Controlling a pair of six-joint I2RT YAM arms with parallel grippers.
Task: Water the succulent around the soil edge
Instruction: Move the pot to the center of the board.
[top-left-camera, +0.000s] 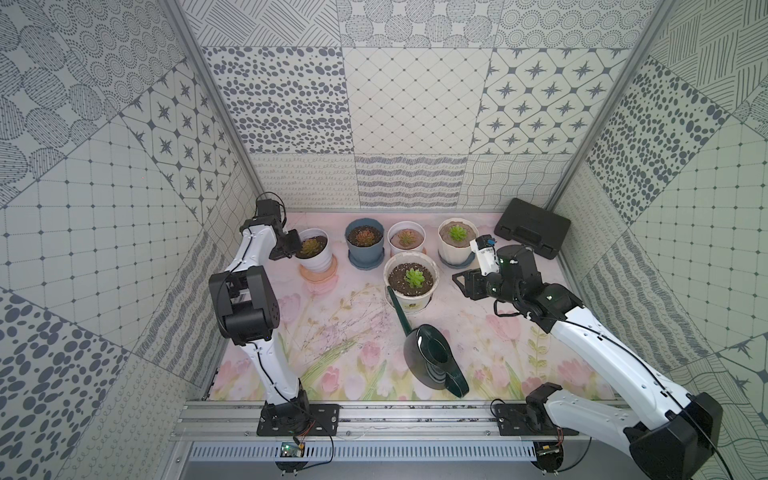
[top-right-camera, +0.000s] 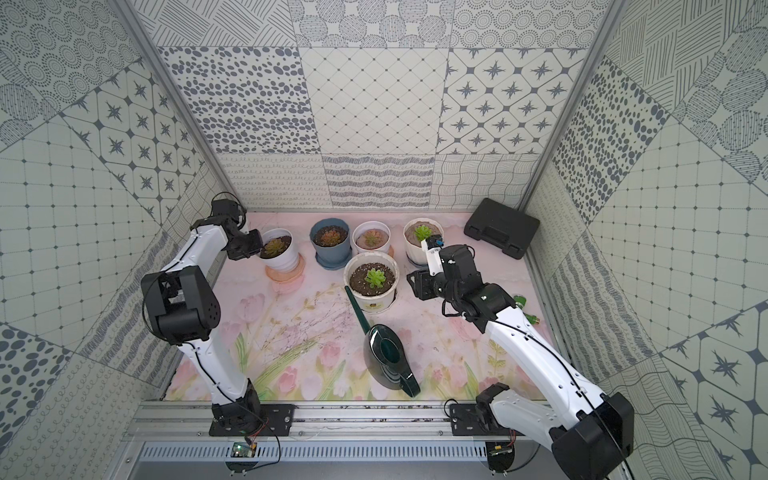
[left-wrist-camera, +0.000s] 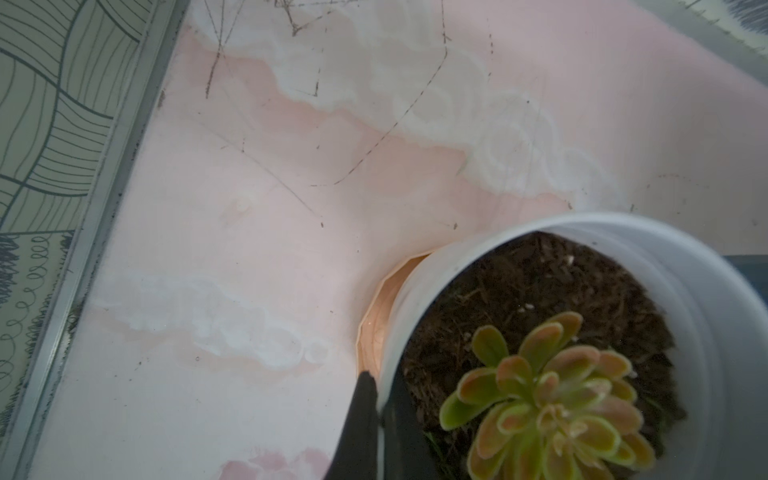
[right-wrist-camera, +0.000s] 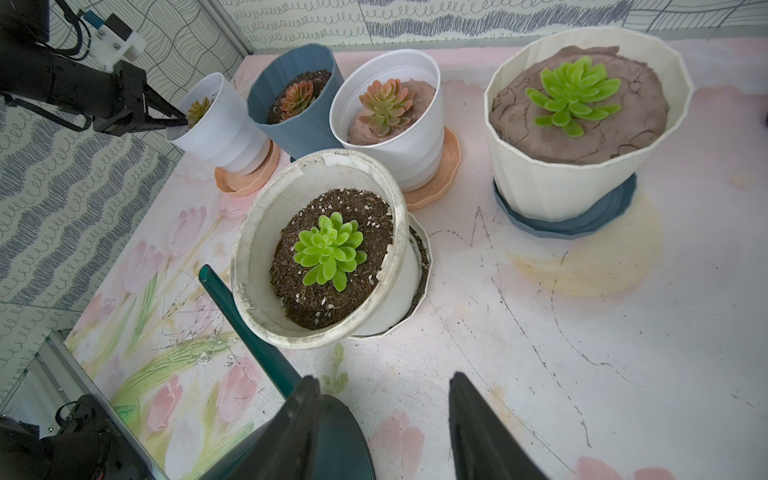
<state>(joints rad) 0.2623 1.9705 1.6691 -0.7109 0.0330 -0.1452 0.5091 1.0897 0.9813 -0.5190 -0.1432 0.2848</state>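
no word, brand, number or sign can be read in any view. the one printed mark is a small yellow and green label (top-left-camera: 409, 307), which sits low on the outer wall of a scuffed round white plastic pot (top-left-camera: 435, 272). this pot stands just ahead of the fingertips of the right gripper (top-left-camera: 457, 280). in both top views the label (top-right-camera: 372, 307) is too small and blurred to make out any letters. in the right wrist view the pot's own rim hides that part of the wall.
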